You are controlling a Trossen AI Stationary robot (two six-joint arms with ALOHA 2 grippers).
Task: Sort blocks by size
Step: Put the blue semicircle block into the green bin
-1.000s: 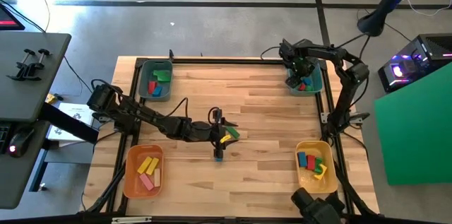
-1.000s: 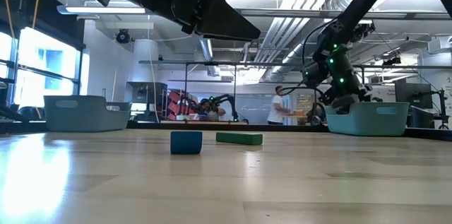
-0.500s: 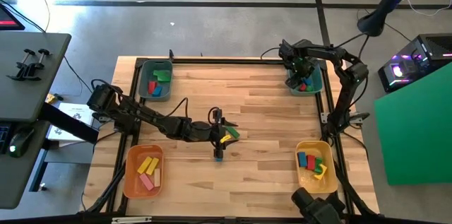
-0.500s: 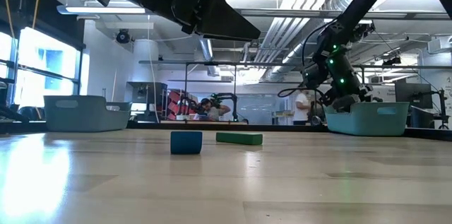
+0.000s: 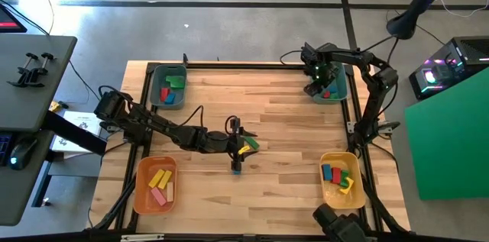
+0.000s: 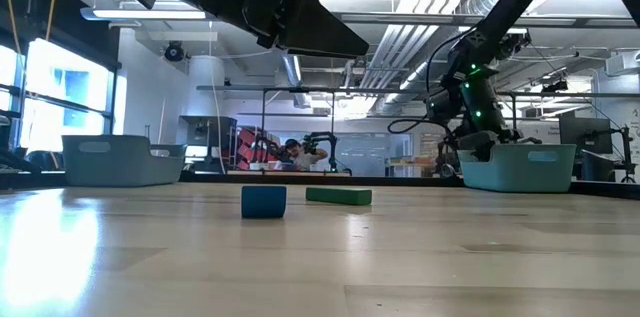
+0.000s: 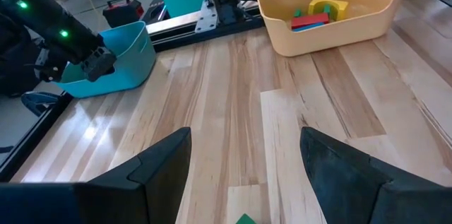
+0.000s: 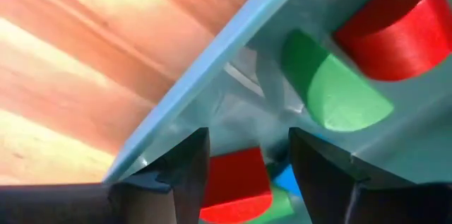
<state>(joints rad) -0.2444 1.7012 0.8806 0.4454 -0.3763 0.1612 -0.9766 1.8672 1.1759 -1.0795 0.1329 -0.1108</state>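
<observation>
Two blocks lie on the table's middle: a green bar (image 5: 250, 144) (image 6: 338, 196) and a blue cube (image 5: 237, 167) (image 6: 264, 201). My left gripper (image 5: 243, 146) (image 7: 244, 174) hovers open over the green bar (image 7: 244, 218), well above the table, touching nothing. My right gripper (image 5: 317, 83) (image 8: 247, 160) points down over the left rim of the far-right teal bin (image 5: 340, 89), fingers apart. Past its fingers I see a red block (image 8: 236, 185), a green block (image 8: 332, 93) and a red round block (image 8: 395, 33) lying in that bin.
A teal bin (image 5: 157, 89) with green, red and blue blocks stands far left. An orange bin (image 5: 141, 188) with yellow and pink blocks stands near left, and a yellow bin (image 5: 327, 158) (image 7: 367, 12) with mixed blocks stands near right. A black frame edges the table.
My right gripper has tipped and shifted a little toward the table's left, from over the teal bin's inside to over its left rim. My left gripper and the two blocks on the table have kept still.
</observation>
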